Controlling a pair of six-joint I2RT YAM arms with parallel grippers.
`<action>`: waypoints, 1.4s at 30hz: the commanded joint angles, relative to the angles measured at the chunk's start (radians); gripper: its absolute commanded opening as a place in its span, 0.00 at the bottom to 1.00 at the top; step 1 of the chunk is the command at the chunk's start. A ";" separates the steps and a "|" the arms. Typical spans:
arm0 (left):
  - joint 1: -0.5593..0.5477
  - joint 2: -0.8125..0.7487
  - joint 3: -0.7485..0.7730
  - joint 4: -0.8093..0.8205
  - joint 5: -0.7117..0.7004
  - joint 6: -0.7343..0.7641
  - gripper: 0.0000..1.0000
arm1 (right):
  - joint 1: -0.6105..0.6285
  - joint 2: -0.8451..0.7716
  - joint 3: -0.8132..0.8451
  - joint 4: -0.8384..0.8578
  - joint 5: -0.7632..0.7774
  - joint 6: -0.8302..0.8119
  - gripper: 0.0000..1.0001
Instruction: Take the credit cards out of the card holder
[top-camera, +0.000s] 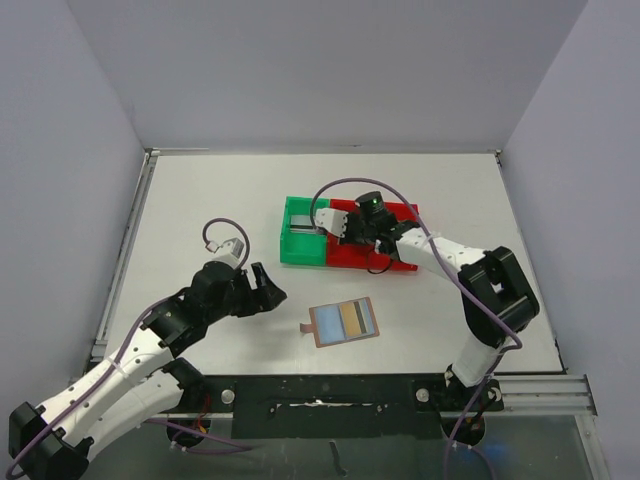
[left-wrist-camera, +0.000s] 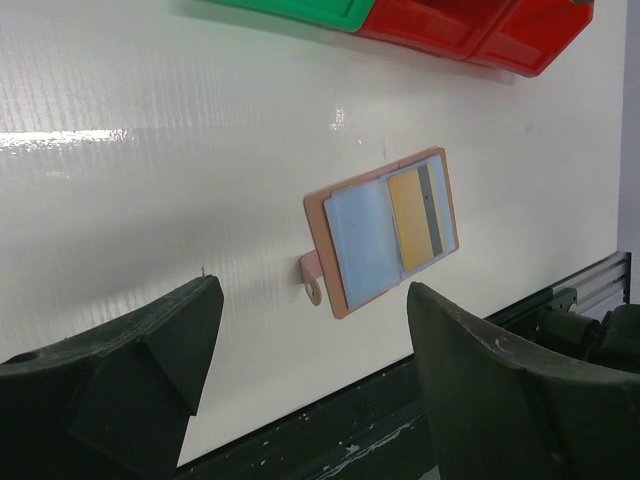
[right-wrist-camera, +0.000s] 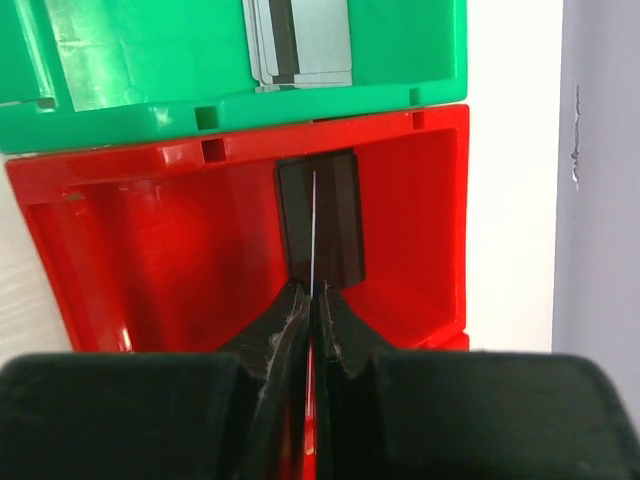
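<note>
White table (top-camera: 200, 210), grey walls (top-camera: 320, 70); the left gripper (top-camera: 268, 286) gapes empty at 8 o'clock. The card holder (top-camera: 343, 322) lies open at 6 o'clock, 1 gold card (left-wrist-camera: 413, 220) inside. At 12 o'clock, beside the green bin (top-camera: 300, 250), the right gripper (right-wrist-camera: 312, 290) clamps 1 dark card (right-wrist-camera: 330, 220) over the red bin (top-camera: 400, 212).

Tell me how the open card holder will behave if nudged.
The card holder lies flat and thin on the smooth table, so it would probably slide rather than tip. Its snap tab sticks out loosely, likely floppy.
</note>
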 joint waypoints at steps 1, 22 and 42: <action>0.006 -0.018 0.009 0.003 0.006 -0.006 0.74 | -0.003 0.036 0.068 0.048 0.048 -0.097 0.00; 0.010 -0.078 -0.001 -0.050 -0.012 -0.026 0.75 | -0.009 0.212 0.103 0.152 0.118 -0.240 0.09; 0.010 -0.075 0.001 -0.050 0.004 -0.035 0.75 | -0.035 0.218 0.111 0.122 0.107 -0.189 0.35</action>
